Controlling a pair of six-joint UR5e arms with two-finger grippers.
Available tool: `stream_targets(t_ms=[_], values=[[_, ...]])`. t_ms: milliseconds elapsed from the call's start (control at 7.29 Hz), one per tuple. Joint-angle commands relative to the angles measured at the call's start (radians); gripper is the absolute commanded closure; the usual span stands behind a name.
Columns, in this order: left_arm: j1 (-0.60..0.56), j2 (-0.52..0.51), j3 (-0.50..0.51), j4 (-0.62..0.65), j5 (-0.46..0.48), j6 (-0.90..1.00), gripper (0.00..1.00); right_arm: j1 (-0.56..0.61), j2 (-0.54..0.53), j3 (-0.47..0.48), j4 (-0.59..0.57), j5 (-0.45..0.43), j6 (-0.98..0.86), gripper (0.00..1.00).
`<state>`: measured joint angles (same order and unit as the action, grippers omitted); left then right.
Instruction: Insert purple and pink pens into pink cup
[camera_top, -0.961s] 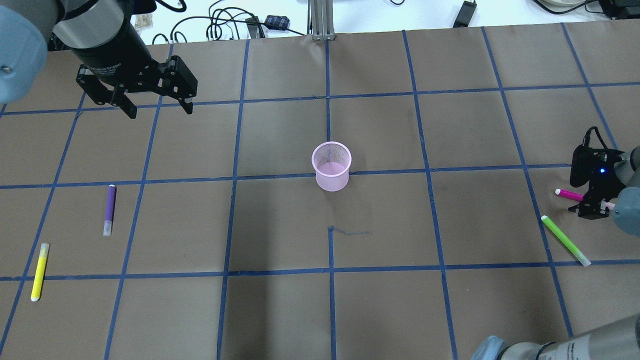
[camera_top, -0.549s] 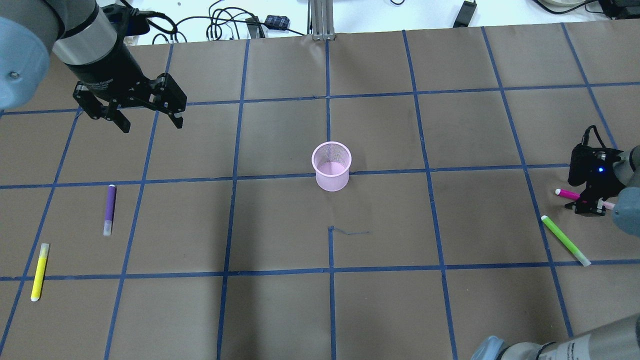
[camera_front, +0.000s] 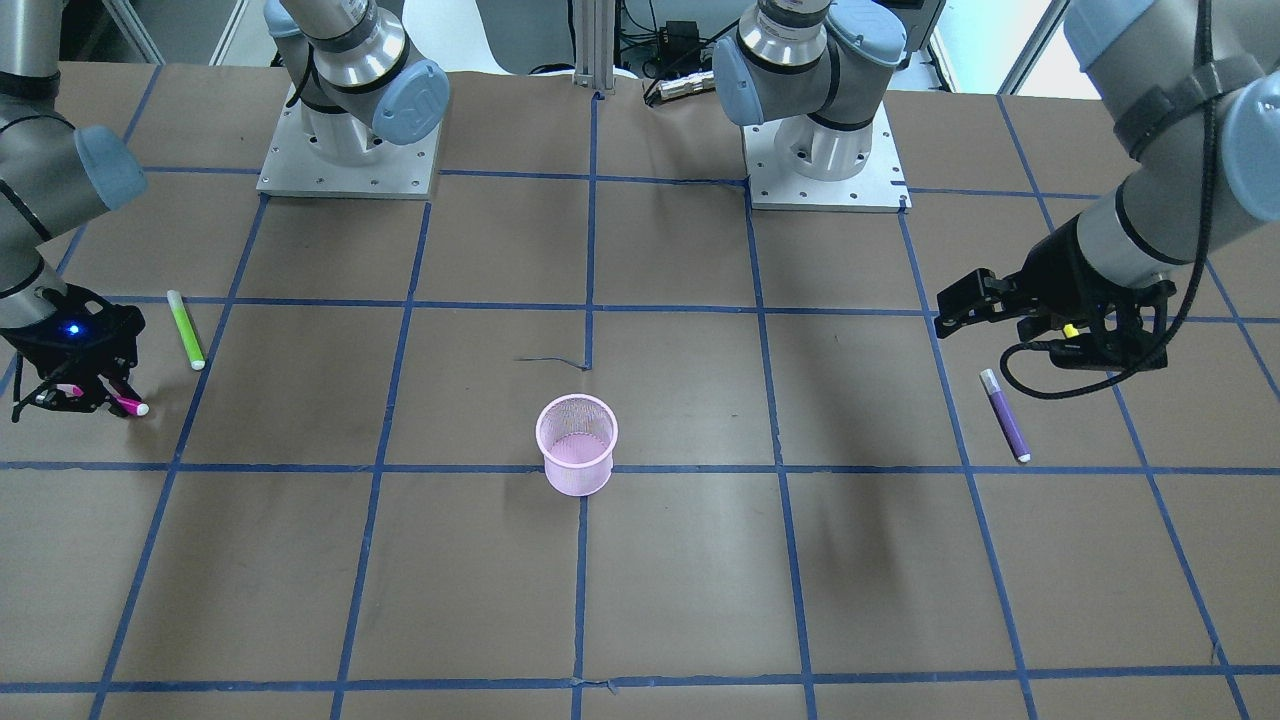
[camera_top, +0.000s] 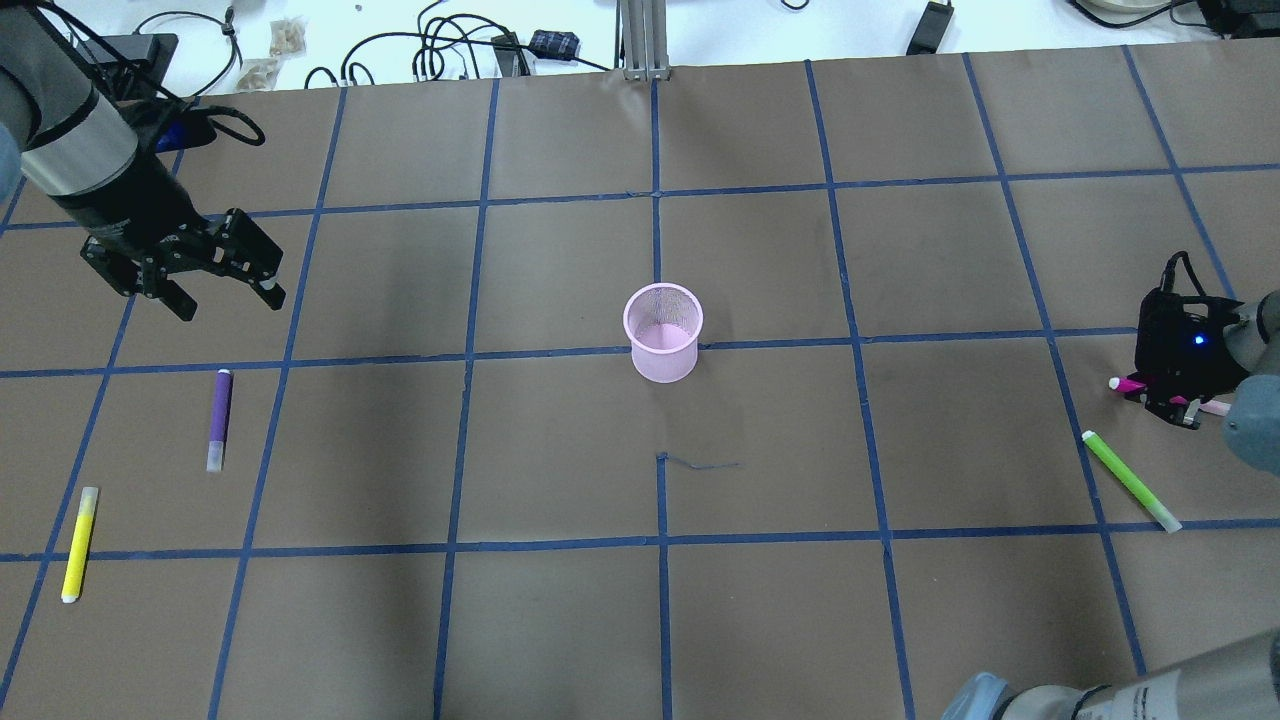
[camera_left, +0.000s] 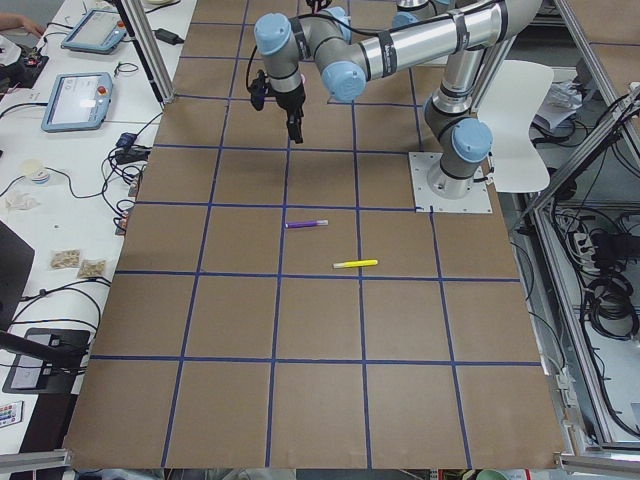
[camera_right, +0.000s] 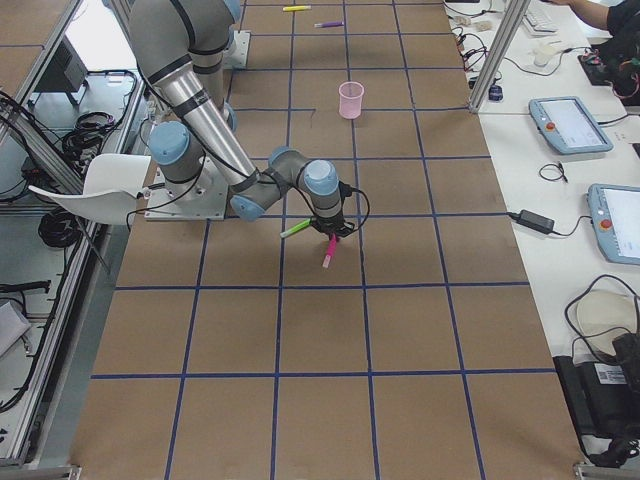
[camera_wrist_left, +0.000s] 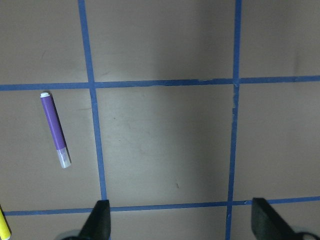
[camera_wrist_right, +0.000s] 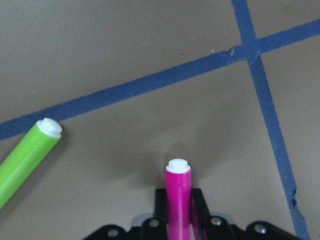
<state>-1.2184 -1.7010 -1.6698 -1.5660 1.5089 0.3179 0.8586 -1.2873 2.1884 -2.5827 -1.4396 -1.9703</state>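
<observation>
Right gripper (camera_top: 1168, 403) has dropped onto the pink pen (camera_wrist_right: 178, 200) and pinches it, seemingly ready to lift it to the cup (camera_top: 662, 335). Meanwhile the left gripper (camera_top: 228, 303), spread, has swung left toward the purple pen (camera_top: 218, 418).

No readable text, no labels, no numbers — none legible.

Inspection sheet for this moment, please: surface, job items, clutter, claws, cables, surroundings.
Surface: table, brown paper with a blue tape grid, flat.
Job's things: pink cup upright at centre, no pen seen in it; purple pen lying flat, untouched; pink pen in the right claw.
Clutter: yellow pen and green pen lying on the paper.
Claws: left claw open, above the table beyond the purple pen; right claw shut on the pink pen, low at the table.
Cables: loose cables on the white bench past the far edge.
Surroundings: tablets on a side bench.
</observation>
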Motion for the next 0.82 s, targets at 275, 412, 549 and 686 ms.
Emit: stream_targets(t_ms=[275, 412, 549, 686], values=[[0.118, -0.205, -0.061, 0.18, 0.16, 0.058, 0.0, 0.103, -0.105, -0.076, 0.124, 0.072, -0.006, 1.0], [0.143, -0.244, -0.061, 0.185, 0.16, 0.137, 0.0, 0.191, -0.166, -0.116, 0.219, 0.197, 0.022, 1.0], [0.146, -0.284, -0.059, 0.193, 0.16, 0.151, 0.0, 0.271, -0.185, -0.162, 0.263, 0.243, 0.118, 1.0], [0.148, -0.313, -0.059, 0.214, 0.16, 0.162, 0.0, 0.349, -0.185, -0.203, 0.295, 0.357, 0.179, 1.0]])
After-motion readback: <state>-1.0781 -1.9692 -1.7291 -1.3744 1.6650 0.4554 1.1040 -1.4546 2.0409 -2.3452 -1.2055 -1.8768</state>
